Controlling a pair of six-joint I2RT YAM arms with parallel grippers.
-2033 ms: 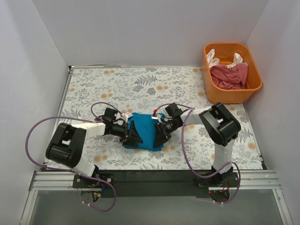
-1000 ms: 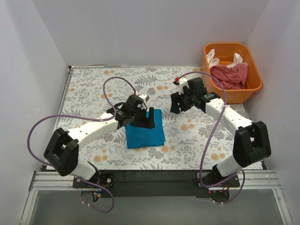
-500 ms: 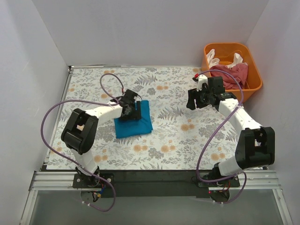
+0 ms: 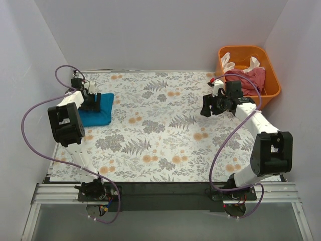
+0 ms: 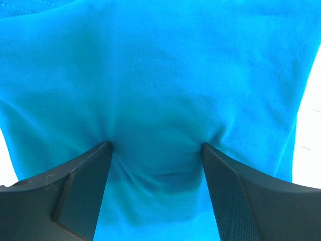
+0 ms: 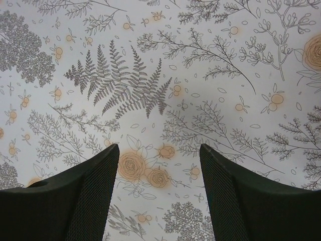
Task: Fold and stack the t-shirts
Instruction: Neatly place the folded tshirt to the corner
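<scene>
Where left tool (image 5: 155,146) presses, folded teal t-shirt (image 5: 160,75)

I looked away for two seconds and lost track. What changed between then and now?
The left gripper slid the folded teal t-shirt from the near middle of the table to its far left side, with open fingers pressed on it. The right gripper left the shirt and swung toward the orange tub, open above the table. The pink t-shirt and white t-shirt in the tub stayed put.

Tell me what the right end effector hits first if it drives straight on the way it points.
Probably the floral table cover: the right end effector points down at it with nothing between; height unclear.
</scene>
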